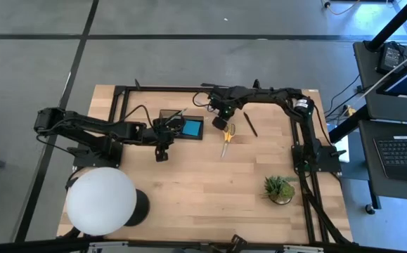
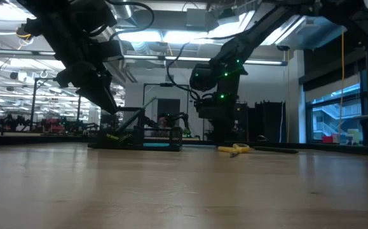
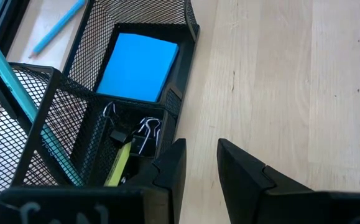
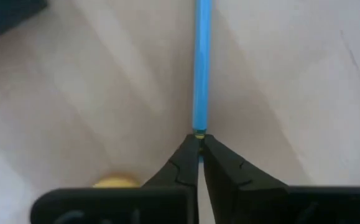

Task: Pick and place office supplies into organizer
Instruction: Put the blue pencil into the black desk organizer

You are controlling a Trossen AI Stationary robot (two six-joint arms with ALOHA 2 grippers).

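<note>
Blue pen (image 4: 201, 62) is pinched at 1 end between the right gripper (image 4: 199, 144) fingertips; its long axis runs straight out from the tips, over bare desk wood. The right arm reaches from the desk's right edge along the far edge, then bends down toward the middle; its gripper hangs just above the yellow-handled scissors (image 1: 227, 133), which lie on the desk with the long axis running far to near. A dark pen (image 1: 250, 124) lies just right of them.

The left arm extends from the left edge toward the centre. The left gripper (image 3: 199, 168) has a narrow gap between its fingers, holds nothing, and sits just beside the near side of the organizer (image 1: 182, 126).

Organizer holds the blue note pad (image 3: 137, 66), black clips (image 3: 143, 132), a yellow-green piece (image 3: 117, 164) and 1 leaning blue pencil (image 3: 24, 107).
</note>
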